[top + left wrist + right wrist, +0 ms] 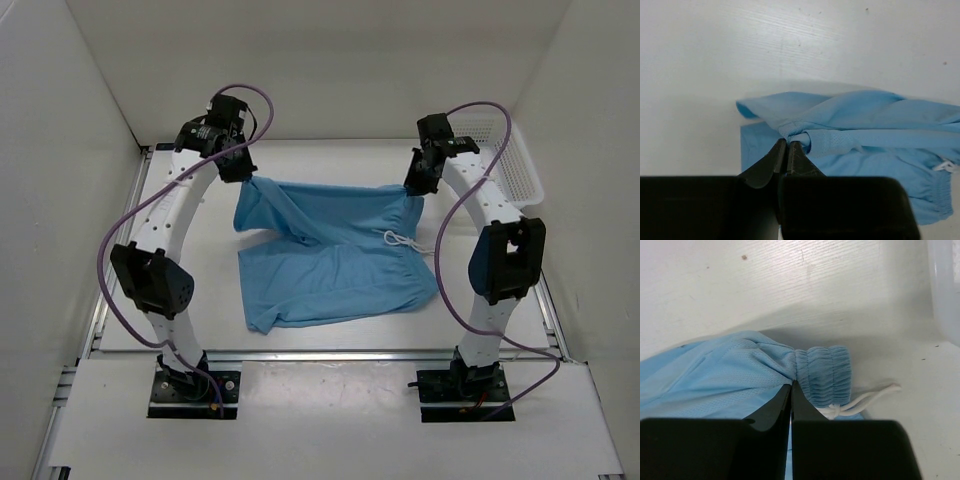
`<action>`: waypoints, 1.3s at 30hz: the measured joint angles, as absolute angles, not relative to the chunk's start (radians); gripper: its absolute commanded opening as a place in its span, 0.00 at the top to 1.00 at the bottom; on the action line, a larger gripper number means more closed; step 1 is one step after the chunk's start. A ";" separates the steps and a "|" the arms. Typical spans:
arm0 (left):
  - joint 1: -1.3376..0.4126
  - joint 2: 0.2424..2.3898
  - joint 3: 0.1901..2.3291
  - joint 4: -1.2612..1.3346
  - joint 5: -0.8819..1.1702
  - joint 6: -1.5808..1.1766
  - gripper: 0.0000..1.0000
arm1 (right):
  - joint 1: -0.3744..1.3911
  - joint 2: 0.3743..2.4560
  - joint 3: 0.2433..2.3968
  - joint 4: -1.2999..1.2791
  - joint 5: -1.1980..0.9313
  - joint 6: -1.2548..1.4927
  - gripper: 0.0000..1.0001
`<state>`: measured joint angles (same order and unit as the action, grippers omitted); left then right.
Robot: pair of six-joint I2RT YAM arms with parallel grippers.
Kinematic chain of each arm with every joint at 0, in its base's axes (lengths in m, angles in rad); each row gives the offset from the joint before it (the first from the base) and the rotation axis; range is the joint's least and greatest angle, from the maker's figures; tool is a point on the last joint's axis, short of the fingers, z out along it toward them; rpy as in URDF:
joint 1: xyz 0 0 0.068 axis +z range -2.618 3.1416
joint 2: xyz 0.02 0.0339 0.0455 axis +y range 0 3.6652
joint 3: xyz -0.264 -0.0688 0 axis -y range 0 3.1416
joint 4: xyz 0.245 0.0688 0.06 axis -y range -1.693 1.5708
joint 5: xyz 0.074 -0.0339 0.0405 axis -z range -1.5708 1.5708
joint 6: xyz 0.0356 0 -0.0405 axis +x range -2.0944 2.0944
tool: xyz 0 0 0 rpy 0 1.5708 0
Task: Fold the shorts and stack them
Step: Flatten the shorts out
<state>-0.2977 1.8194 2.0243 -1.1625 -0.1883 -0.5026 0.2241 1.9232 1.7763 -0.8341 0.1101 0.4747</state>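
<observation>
Left gripper (pixel 786 146) and right gripper (pixel 791 386) pinch the shorts (pixel 330 265) tight.
Limp, light fabric sags between them onto the tabletop (pixel 320 160); hem corner (pixel 801 136) and gathered waistband (pixel 825 372), thicker than the cloth, look the surest holds.

The white table (pixel 330 165) carries a pair of light blue shorts (pixel 330 275), spread near its middle, their near part lying flat and their far edge raised off the surface. A white mesh basket (pixel 518 165) stands right of the shorts and farther back, near their waistband end but apart from it.
</observation>
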 measured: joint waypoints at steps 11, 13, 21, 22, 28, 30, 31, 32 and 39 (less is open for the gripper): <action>-0.208 2.290 2.555 -1.161 -0.199 -0.455 0.00 | 0.224 2.060 1.964 -0.805 0.079 0.504 0.65; -0.173 2.399 2.650 -1.147 -0.171 -0.455 0.00 | 0.224 2.138 2.053 -0.793 0.073 0.508 0.44; -0.125 2.223 2.099 -1.097 -0.149 -0.462 0.90 | 0.224 2.084 1.833 -0.759 0.076 0.510 0.24; -0.136 2.204 2.078 -1.099 -0.142 -0.453 0.90 | 0.224 2.072 1.803 -0.756 0.075 0.513 0.27; -0.221 2.229 2.169 -1.097 -0.110 -0.423 0.45 | 0.224 2.048 1.737 -0.749 0.075 0.519 0.39; -0.243 2.291 2.247 -1.092 -0.094 -0.419 0.34 | 0.224 2.048 1.737 -0.752 0.075 0.516 0.39; -0.249 2.325 2.284 -1.090 -0.088 -0.419 0.33 | 0.224 2.048 1.739 -0.755 0.076 0.515 0.39; -0.252 2.360 2.319 -1.090 -0.083 -0.425 0.33 | 0.224 2.049 1.742 -0.759 0.076 0.513 0.39; -0.243 2.574 2.465 -1.094 -0.041 -0.458 0.35 | 0.224 2.050 1.752 -0.768 0.080 0.503 0.39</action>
